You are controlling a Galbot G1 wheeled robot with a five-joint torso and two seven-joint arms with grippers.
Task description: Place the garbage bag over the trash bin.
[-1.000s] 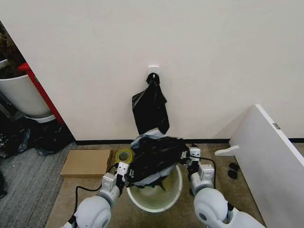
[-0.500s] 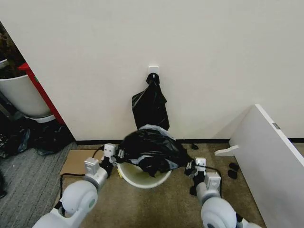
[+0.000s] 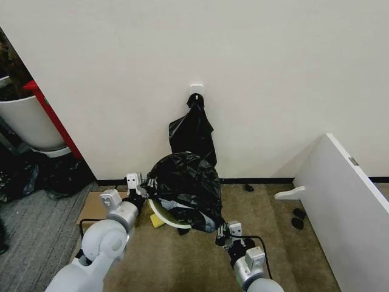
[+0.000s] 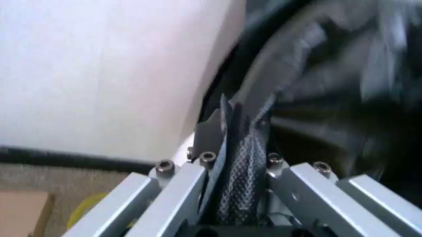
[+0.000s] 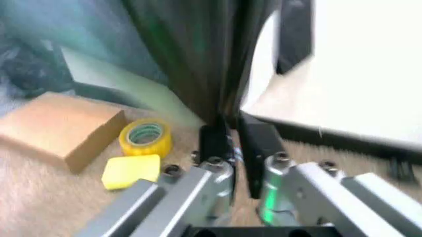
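Left wrist view: left gripper [image 4: 240, 128] jaws pinched shut on the garbage bag [image 4: 329, 84]; right gripper [image 5: 231, 136] also clamped on a bag edge. Head view now has the trash bin [image 3: 167, 217] tipped on its side near the wall's baseboard, where a second ago it stood upright under the bag; the bag [image 3: 185, 185] drapes over its top, held left [image 3: 141, 185] and right [image 3: 223, 231]. Judgement: bin knocked over, bag not seated on the rim, so lining looks set back.
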